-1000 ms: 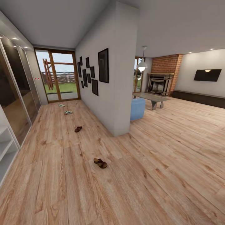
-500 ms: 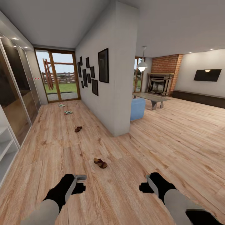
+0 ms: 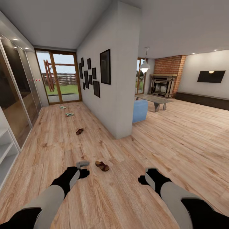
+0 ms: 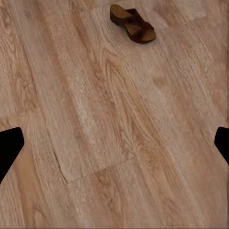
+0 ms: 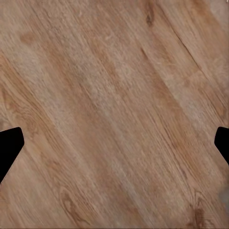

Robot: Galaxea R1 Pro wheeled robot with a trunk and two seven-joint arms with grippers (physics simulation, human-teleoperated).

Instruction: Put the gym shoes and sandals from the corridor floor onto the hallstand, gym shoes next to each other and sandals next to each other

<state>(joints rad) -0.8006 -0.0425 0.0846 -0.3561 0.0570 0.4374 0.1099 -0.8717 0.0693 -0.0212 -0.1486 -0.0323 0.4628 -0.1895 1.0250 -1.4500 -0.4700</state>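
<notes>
Both grippers hang over bare floor with nothing in them. On my left wrist camera the left gripper (image 4: 114,145) has its two black fingertips (image 4: 9,145) at opposite edges of the picture, spread wide, with only wood planks between them. The right gripper (image 5: 114,145) looks the same on its own camera: tips wide apart, touching nothing.

From the head camera, the left gripper (image 3: 82,168) sits just beside the nearer sandal (image 3: 102,165), apart from it. That sandal lies flat on the corridor floor (image 3: 57,149), its long axis slanted, running from upper left to lower right in the head picture. I cannot tell toe from heel.

The second sandal (image 3: 79,131) lies further down the corridor, well apart from the first. Beyond it, the two gym shoes (image 3: 69,114) lie near the glass door (image 3: 60,79), too small for me to read their direction. A corner of the white hallstand (image 3: 4,149) shows at the left edge.
</notes>
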